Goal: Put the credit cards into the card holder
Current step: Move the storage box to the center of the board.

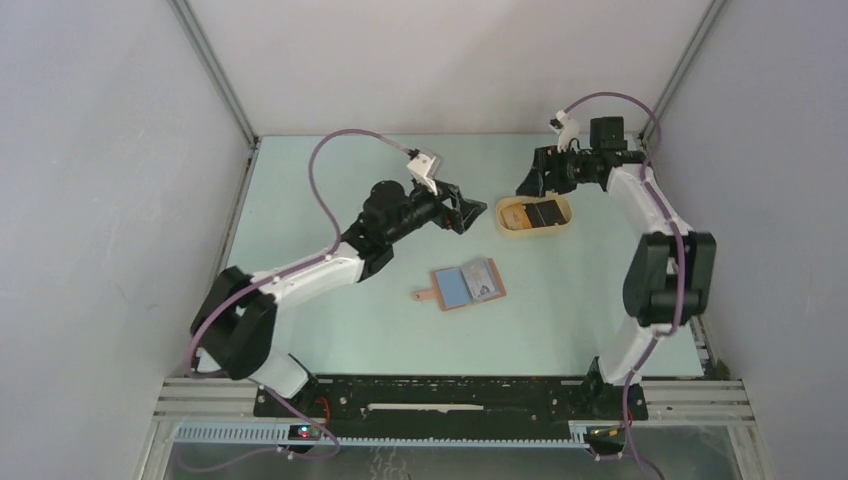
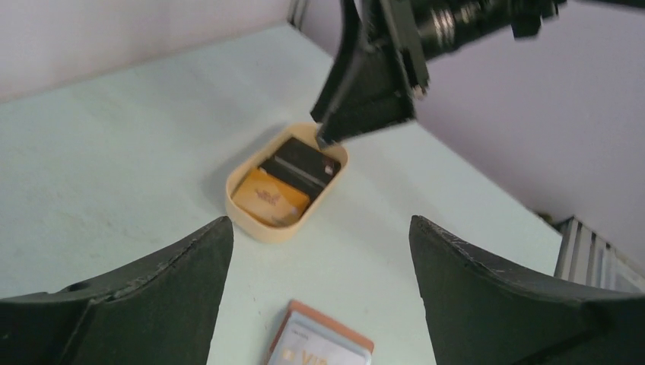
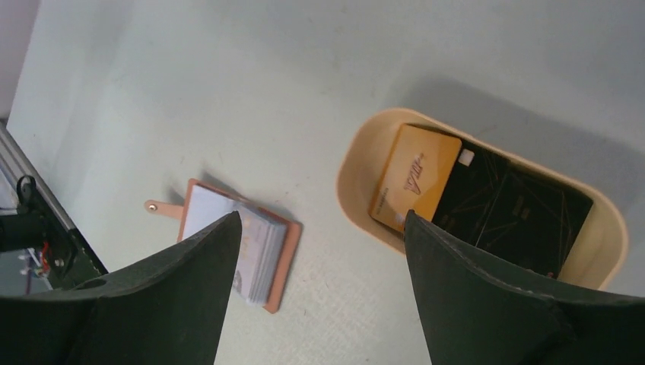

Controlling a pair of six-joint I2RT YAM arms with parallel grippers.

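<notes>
Card holder (image 1: 468, 286) lies nearest the arm bases, mid-worktop (image 1: 330, 180). It is spread open with the pockets up and the strap tab (image 1: 422, 294) pointing left. Flat and open like this, its slots can take a card slid in from above. Bluish card (image 1: 484, 282) already sits in the right-hand pockets.

Left gripper (image 1: 466, 211) hangs just beyond the holder, jaws wide apart, nothing between them. It points toward the tray, perhaps placed to receive a card or to steady the holder; that is a guess.

Beige oval tray (image 1: 502, 216) comes next out, apart from the holder. Orange-yellow card (image 3: 414, 176) lies face up in the end nearer the left arm, against the black pieces (image 3: 517, 205) that fill the rest. Thin and flat inside a walled tray, it looks awkward to get a finger under.

Right gripper (image 1: 528, 182) is farthest, poised above the tray's far side, jaws spread and empty. Judged: orange card is next to fetch, pick not yet begun.
</notes>
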